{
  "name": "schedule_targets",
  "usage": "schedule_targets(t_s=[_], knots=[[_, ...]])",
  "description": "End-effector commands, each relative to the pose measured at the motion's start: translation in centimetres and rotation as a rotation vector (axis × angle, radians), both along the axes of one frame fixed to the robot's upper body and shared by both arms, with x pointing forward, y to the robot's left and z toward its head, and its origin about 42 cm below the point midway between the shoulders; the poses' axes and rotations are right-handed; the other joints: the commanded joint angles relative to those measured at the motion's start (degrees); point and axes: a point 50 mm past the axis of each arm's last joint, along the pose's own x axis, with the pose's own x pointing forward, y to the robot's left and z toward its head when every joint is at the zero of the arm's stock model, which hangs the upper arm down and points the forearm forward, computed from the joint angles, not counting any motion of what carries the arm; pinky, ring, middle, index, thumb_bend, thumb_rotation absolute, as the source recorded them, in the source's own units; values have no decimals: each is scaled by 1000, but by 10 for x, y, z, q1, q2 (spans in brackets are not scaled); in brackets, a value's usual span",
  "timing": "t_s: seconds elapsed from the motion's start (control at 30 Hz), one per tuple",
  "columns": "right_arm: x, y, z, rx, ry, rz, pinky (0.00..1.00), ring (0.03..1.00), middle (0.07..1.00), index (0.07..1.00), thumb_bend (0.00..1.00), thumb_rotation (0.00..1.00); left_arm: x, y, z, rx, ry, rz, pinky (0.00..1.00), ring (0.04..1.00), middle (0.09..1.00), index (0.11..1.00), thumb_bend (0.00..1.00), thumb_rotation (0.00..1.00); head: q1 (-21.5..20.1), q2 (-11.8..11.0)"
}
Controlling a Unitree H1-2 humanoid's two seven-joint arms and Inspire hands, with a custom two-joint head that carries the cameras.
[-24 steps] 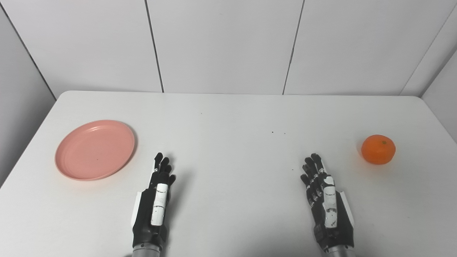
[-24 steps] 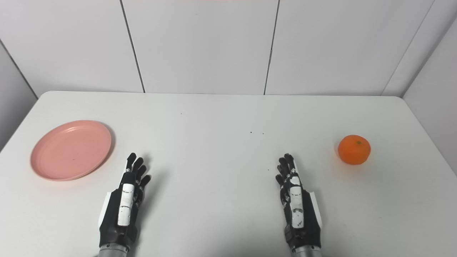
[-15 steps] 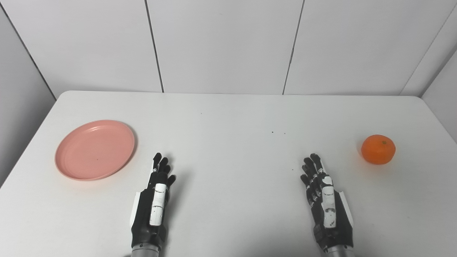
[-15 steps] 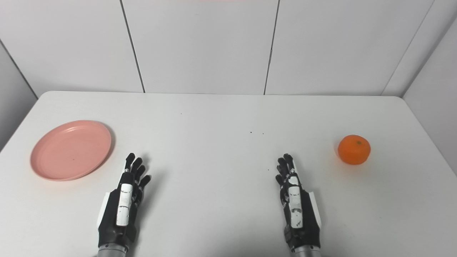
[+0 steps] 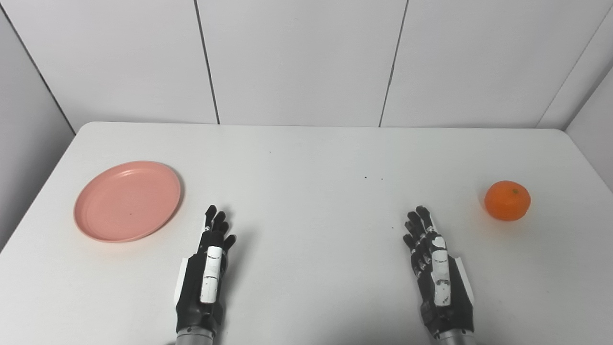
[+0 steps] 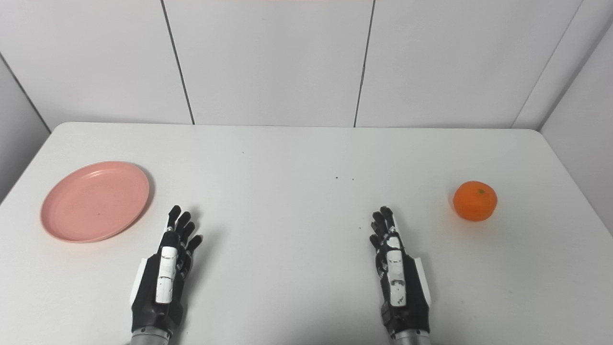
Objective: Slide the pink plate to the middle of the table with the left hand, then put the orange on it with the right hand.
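Pink plate at 9 o'clock, orange at 3 o'clock, well apart on the white bench.

The pink plate (image 5: 127, 201) is round and shallow with a low raised rim, lying flat and right side up, nothing on it, near the 9 o'clock edge of the bench (image 5: 306, 158). The orange (image 5: 507, 200) is small, glossy and slightly flattened, resting with its dark stem dimple turned up, near the 3 o'clock edge. Neither touches anything but the bench surface.
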Motion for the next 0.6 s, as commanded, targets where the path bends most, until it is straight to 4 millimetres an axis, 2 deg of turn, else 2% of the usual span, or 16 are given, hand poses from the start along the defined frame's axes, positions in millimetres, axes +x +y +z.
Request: schedule_targets(t_s=[0.0, 0.57], knots=[[-9, 1, -8, 20, 64, -14, 1000, 980, 957, 965, 828, 1000, -37, 16, -18, 33, 89, 21, 1000, 996, 1000, 1000, 720, 916, 0, 0], [-10, 1, -9, 19, 67, -9, 1000, 975, 958, 964, 823, 1000, -37, 14, -18, 41, 90, 14, 1000, 994, 1000, 1000, 701, 924, 2, -2]])
